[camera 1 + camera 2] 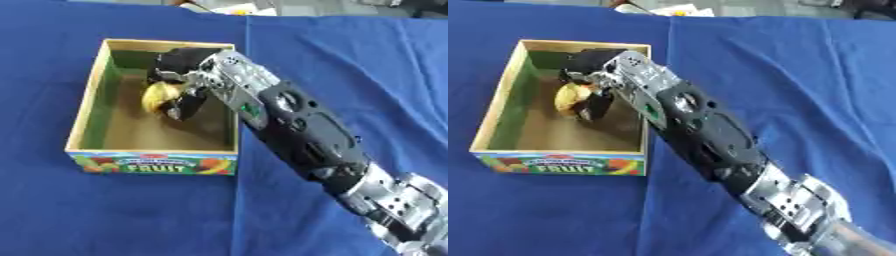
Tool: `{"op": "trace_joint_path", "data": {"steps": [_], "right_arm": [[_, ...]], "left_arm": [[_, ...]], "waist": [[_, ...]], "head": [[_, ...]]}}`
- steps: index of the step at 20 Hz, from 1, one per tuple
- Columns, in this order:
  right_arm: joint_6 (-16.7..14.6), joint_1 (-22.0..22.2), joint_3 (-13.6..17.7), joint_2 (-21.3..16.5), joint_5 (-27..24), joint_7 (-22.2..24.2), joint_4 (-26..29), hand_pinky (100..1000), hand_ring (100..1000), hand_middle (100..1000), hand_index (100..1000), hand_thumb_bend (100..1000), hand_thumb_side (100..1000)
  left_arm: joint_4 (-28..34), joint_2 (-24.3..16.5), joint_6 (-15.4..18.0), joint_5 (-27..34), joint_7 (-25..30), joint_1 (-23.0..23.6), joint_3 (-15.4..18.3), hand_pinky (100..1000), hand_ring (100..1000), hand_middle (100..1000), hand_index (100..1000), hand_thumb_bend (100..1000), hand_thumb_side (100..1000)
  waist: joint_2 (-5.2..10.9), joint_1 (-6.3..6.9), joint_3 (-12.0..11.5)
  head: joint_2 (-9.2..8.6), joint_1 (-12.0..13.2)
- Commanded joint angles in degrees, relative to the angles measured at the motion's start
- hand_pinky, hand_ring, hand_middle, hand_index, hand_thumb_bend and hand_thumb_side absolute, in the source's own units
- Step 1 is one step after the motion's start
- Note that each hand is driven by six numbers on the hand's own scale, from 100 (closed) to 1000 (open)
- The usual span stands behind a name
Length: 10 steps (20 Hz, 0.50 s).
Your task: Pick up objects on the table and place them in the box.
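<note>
1. A blue cloth (pixel 131 210) is spread over the table.
2. A wooden box (pixel 86 107), labelled FRUIT, is set on the cloth.
3. The right hand (pixel 179 70) is reached into the box, fingers curled around a yellow object (pixel 159 96).
4. The object is held inside the box.

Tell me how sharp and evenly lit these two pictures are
Left eye view: soft all over, the FRUIT lettering on the box barely crisp, light even on the blue cloth. Right eye view: equally soft; the yellow object is brightly lit, its outline slightly blurred.
</note>
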<state>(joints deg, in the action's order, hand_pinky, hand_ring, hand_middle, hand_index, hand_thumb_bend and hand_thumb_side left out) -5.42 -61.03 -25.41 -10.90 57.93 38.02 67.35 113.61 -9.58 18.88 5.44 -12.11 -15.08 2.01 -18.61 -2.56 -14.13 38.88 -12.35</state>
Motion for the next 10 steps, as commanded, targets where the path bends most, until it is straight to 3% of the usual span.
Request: {"op": "trace_joint_path", "data": {"steps": [1,3,10], "right_arm": [[-0.6,-1.7,0.9,-0.3,0.9,1.5,0.7,793,764,706,922,100,207],[-0.7,-1.7,1.4,-0.4,1.1,1.8,1.1,802,771,727,957,100,308],[-0.6,-2.1,3.5,-2.5,-0.7,1.8,6.3,817,777,739,975,100,374]], "left_arm": [[1.0,-1.1,0.0,0.1,0.1,-0.4,-0.1,561,834,830,724,100,983],[1.0,-1.1,0.0,0.1,0.1,-0.4,-0.1,561,834,830,724,100,982],[1.0,-1.1,-0.1,0.0,0.0,-0.3,0.1,561,834,829,724,100,982]], "waist": [[1.09,0.47,0.0],[1.12,0.53,0.0],[1.37,0.69,0.4]], "head": [[-0.42,-0.3],[-0.48,-0.3],[-0.70,0.4]]}}
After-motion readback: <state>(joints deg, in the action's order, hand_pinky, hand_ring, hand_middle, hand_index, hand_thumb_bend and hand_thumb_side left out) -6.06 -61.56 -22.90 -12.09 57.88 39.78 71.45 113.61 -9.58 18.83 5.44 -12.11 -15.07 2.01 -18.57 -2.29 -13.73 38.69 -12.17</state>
